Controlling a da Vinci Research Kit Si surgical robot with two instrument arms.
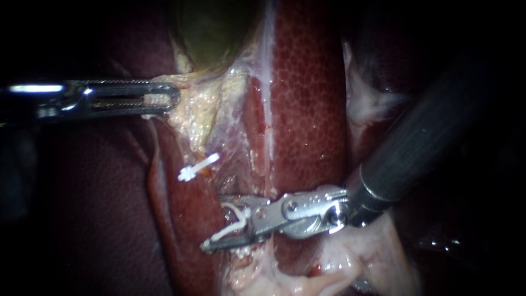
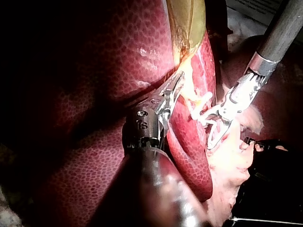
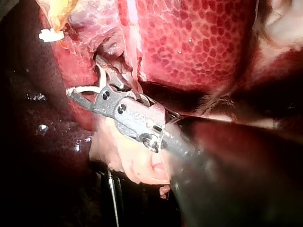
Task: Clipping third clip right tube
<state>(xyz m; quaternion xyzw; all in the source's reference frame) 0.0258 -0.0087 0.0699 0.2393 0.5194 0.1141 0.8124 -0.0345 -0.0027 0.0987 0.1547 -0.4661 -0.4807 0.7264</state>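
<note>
Right instrument (image 1: 218, 222) cradles a white clip (image 1: 236, 218) in its wide-spread claw, while left instrument (image 1: 171, 100) clamps pale tissue (image 1: 192, 112).

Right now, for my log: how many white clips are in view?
2: one clip on the tissue at mid-view; another in the right instrument's tip. More may be hidden.

The pale tissue (image 1: 189, 112) is gripped by the left instrument (image 1: 175, 99). An open clip (image 1: 234, 220) is held between the right instrument's (image 1: 213, 222) jaws; a closed clip (image 1: 197, 167) is seen nearby.

Endoscope close, wrist views share right instrument (image 1: 219, 222)
</note>
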